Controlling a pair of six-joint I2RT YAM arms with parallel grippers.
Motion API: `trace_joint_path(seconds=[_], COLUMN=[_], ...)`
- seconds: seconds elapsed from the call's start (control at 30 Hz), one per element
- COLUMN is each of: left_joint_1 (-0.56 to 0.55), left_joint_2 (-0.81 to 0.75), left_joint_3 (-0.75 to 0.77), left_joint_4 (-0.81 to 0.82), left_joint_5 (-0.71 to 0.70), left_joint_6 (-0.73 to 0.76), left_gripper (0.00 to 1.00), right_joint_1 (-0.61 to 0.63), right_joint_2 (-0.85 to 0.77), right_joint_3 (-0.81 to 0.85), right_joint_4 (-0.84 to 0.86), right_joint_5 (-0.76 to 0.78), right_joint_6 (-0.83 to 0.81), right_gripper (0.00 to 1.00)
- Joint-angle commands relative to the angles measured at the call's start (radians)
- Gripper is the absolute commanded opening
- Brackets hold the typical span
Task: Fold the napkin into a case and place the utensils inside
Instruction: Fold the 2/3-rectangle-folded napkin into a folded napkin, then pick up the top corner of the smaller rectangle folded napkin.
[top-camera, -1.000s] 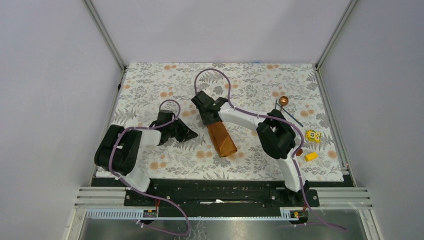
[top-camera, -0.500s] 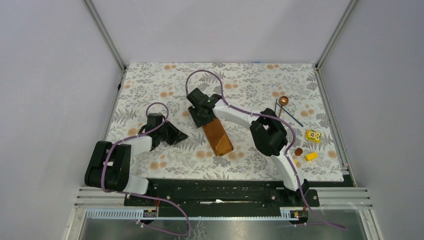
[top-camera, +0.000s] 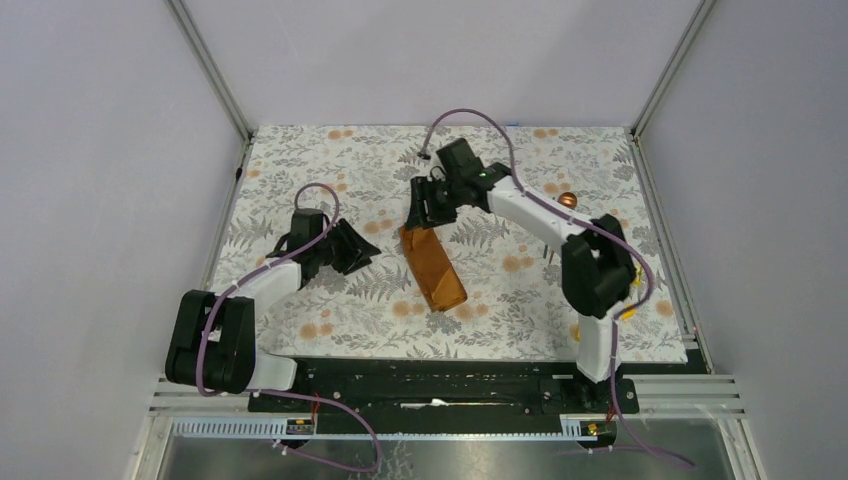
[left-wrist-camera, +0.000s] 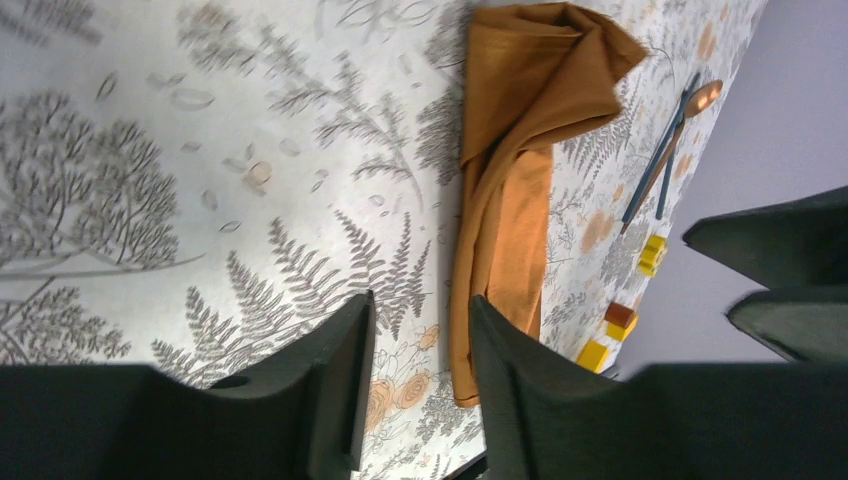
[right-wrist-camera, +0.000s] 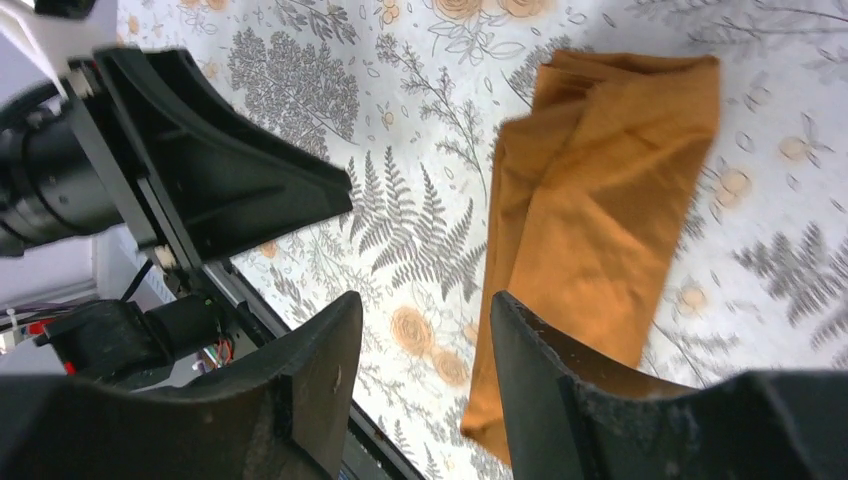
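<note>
Jaws of left gripper (left-wrist-camera: 420, 310) and right gripper (right-wrist-camera: 425, 305) spread, empty; napkin (top-camera: 432, 268) lies folded into narrow case (right-wrist-camera: 600, 200) on table (top-camera: 300, 160), utensils (left-wrist-camera: 700, 98) well apart, not yet inside.

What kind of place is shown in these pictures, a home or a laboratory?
Most likely a laboratory test cell, not a home. Plain grey walls in a metal frame surround a floral cloth, and the left arm and right arm are bolted to a black rail at its near edge.
</note>
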Motion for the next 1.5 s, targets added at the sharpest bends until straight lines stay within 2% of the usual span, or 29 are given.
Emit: trace_joint_path(seconds=[0.0, 0.17, 0.27, 0.33, 0.4, 0.47, 0.6, 0.73, 0.9, 1.07, 1.17, 1.27, 1.3, 1.47], left_joint_1=[-0.035, -0.160, -0.179, -0.178, -0.179, -0.178, -0.179, -0.177, -0.163, -0.146, -0.132, -0.122, -0.118, -0.085], left_joint_2=[0.007, 0.120, 0.196, 0.240, 0.306, 0.369, 0.417, 0.464, 0.513, 0.505, 0.498, 0.490, 0.483, 0.464], left_joint_3=[0.127, 0.337, 0.423, 0.450, 0.485, 0.504, 0.520, 0.542, 0.536, 0.513, 0.488, 0.471, 0.463, 0.426], left_joint_4=[-0.008, -0.142, -0.202, -0.184, -0.160, -0.139, -0.117, -0.123, -0.087, -0.068, -0.037, -0.015, -0.009, 0.036], left_joint_5=[0.003, -0.147, -0.224, -0.207, -0.129, -0.095, -0.119, -0.158, -0.127, -0.091, -0.048, -0.021, -0.016, 0.015], left_joint_6=[0.096, 0.180, 0.188, 0.195, 0.203, 0.189, 0.158, 0.135, 0.096, 0.097, 0.086, 0.069, 0.061, 0.012], left_gripper=[0.50, 0.54, 0.51, 0.52, 0.51, 0.50, 0.42, 0.30, 0.20, 0.18, 0.18, 0.20, 0.22, 0.28], right_joint_1=[-0.039, -0.086, -0.081, -0.062, -0.040, -0.026, -0.003, 0.001, 0.003, 0.012, 0.012, 0.012, 0.012, 0.015], right_joint_2=[-0.196, -0.247, -0.275, -0.282, -0.282, -0.281, -0.271, -0.240, -0.225, -0.311, -0.333, -0.270, -0.237, -0.090], right_joint_3=[-0.198, -0.443, -0.535, -0.562, -0.584, -0.602, -0.619, -0.690, -0.786, -0.679, -0.570, -0.456, -0.418, -0.229], right_joint_4=[0.121, 0.277, 0.349, 0.352, 0.359, 0.399, 0.420, 0.460, 0.463, 0.367, 0.331, 0.319, 0.320, 0.331], right_joint_5=[0.024, -0.150, -0.188, -0.149, -0.132, -0.129, -0.119, -0.080, 0.005, 0.014, 0.059, 0.153, 0.171, 0.265], right_joint_6=[0.036, 0.097, 0.104, 0.068, 0.045, 0.057, 0.068, 0.083, 0.051, 0.037, 0.035, 0.003, -0.011, -0.044], right_gripper=[0.59, 0.56, 0.59, 0.60, 0.60, 0.54, 0.34, 0.30, 0.29, 0.31, 0.43, 0.56, 0.58, 0.55])
